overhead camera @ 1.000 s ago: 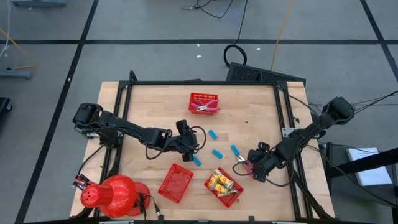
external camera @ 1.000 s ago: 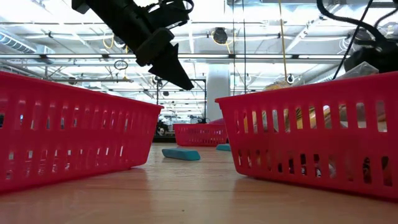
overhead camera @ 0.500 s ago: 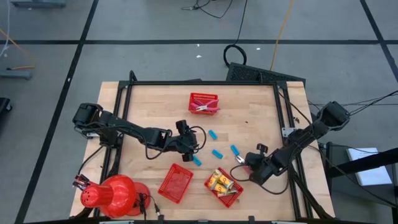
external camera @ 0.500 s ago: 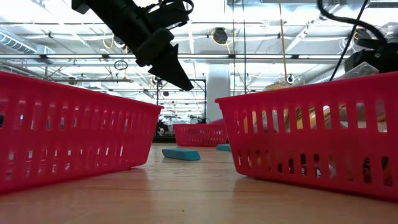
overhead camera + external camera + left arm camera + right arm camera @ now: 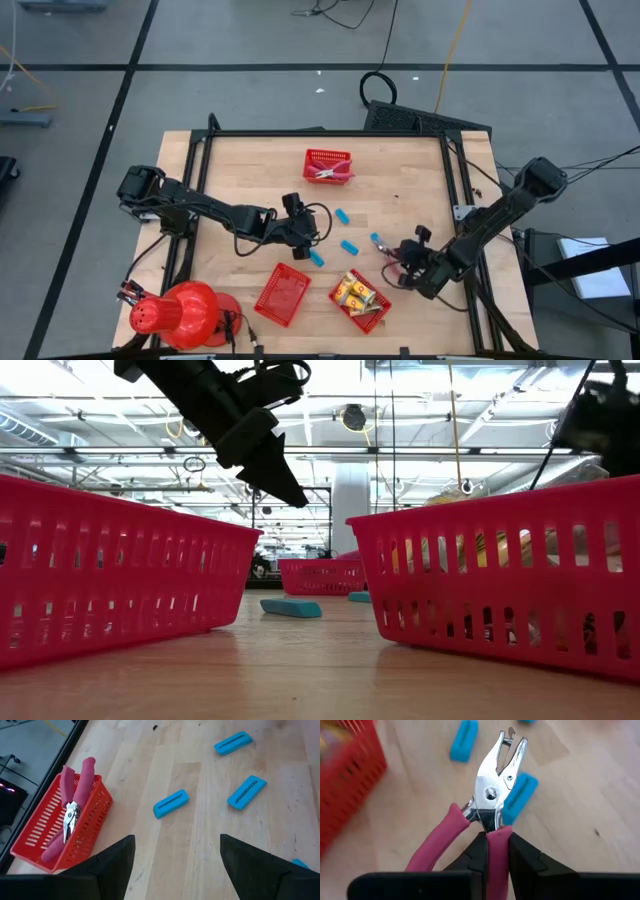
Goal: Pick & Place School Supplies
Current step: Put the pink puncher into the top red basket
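1. Right claw [image 5: 492, 842] grips one pink handle of a metal punch tool [image 5: 492, 795]; I see the handle clamped between its two dark fingers [image 5: 475, 852], the second handle splayed free to the side, the metal nose pointing away from the wrist.
2. From above, I place the right claw [image 5: 405, 262] near the table's right edge, lifted over the wood, with the tool [image 5: 392, 252] carried close to a blue block [image 5: 377, 240].
3. Left claw [image 5: 172, 865] is spread wide with nothing between its fingers [image 5: 112, 860]. From above, I find it [image 5: 305, 240] over the middle of the table [image 5: 250, 170]; the level camera shows it [image 5: 285, 485] hanging clear above the wood.
4. Blue blocks lie loose on the bare wood: one [image 5: 341, 215] past the left claw toward the far basket, one [image 5: 349, 246] at centre, one [image 5: 316, 258] just beside the left claw, one near the right claw. The left wrist camera shows four of them [image 5: 170, 803] [image 5: 246, 792] [image 5: 232, 743], well apart from each other.
5. Far basket [image 5: 328, 167] holds two more pink-handled tools.
6. Near right basket [image 5: 360, 297] holds the yellow pieces [image 5: 352, 292]. Near left basket [image 5: 282, 293] sits beside it; I cannot tell its contents.
7. A red dome [image 5: 180, 312] stands at the near left corner.
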